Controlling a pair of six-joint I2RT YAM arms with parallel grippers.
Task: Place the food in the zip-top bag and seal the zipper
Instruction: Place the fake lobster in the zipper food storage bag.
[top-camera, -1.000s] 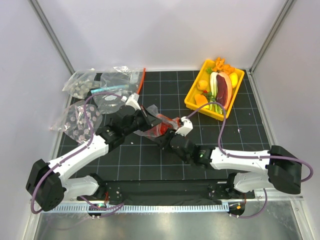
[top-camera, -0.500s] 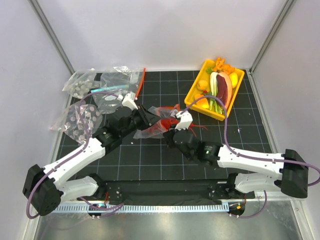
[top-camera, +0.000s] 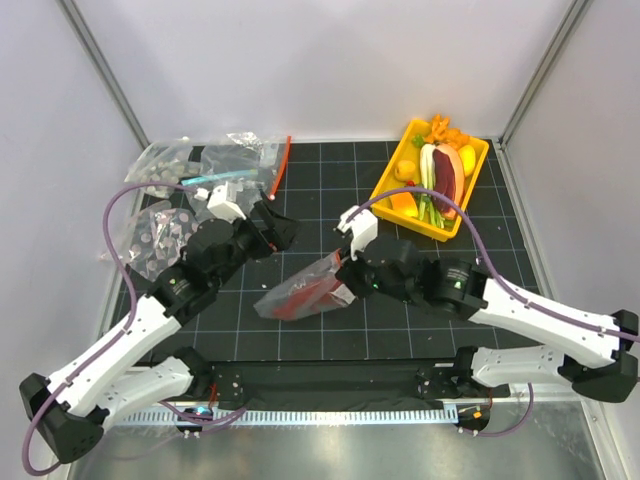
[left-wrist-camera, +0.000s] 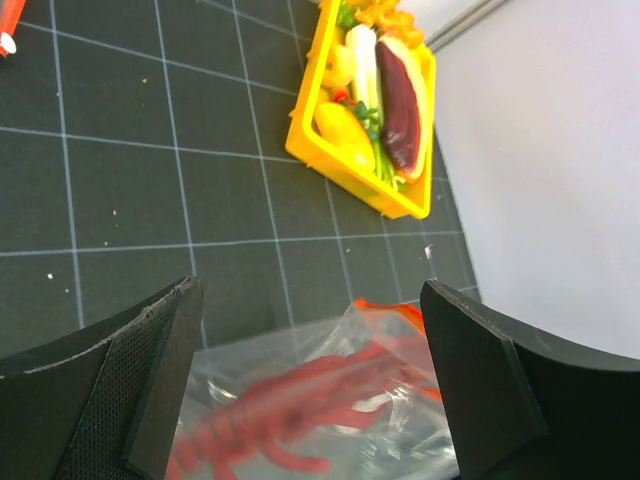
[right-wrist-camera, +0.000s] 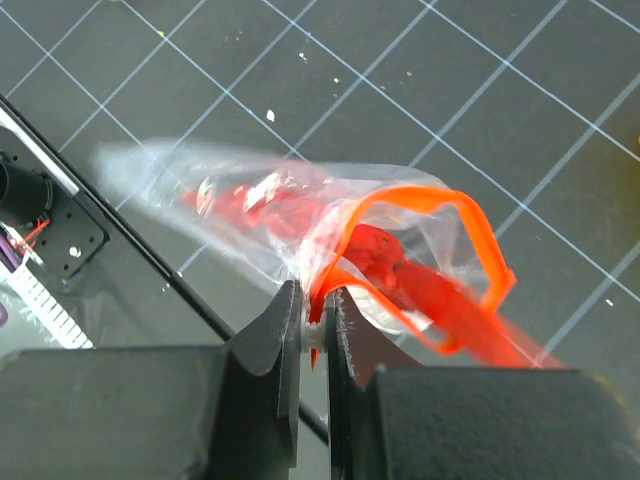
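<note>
The zip-top bag (top-camera: 300, 295) lies slanted over the middle of the mat, with the red lobster (top-camera: 315, 290) inside it. My right gripper (top-camera: 343, 282) is shut on the bag's mouth. In the right wrist view its jaws (right-wrist-camera: 315, 330) pinch the red-orange zipper (right-wrist-camera: 478, 235), which gapes in a loop, and the lobster (right-wrist-camera: 400, 275) shows through the opening. My left gripper (top-camera: 283, 233) stands open up and to the left of the bag, holding nothing. In the left wrist view the bag (left-wrist-camera: 300, 410) lies blurred below its wide-spread fingers (left-wrist-camera: 150, 380). More food, yellow and orange pieces (top-camera: 404, 170), sits in the tray.
A yellow tray (top-camera: 476, 185) at the back right holds a dark red slab, a leek and small fruit pieces. Bags of grey discs (top-camera: 155, 240) and another clear bag with a red strip (top-camera: 283, 160) lie at the back left. White walls close in both sides.
My left gripper has opened, let go of the bag and pulled back up-left. My right gripper has closed on the bag's mouth and moved right, and the bag now trails down-left from it.
</note>
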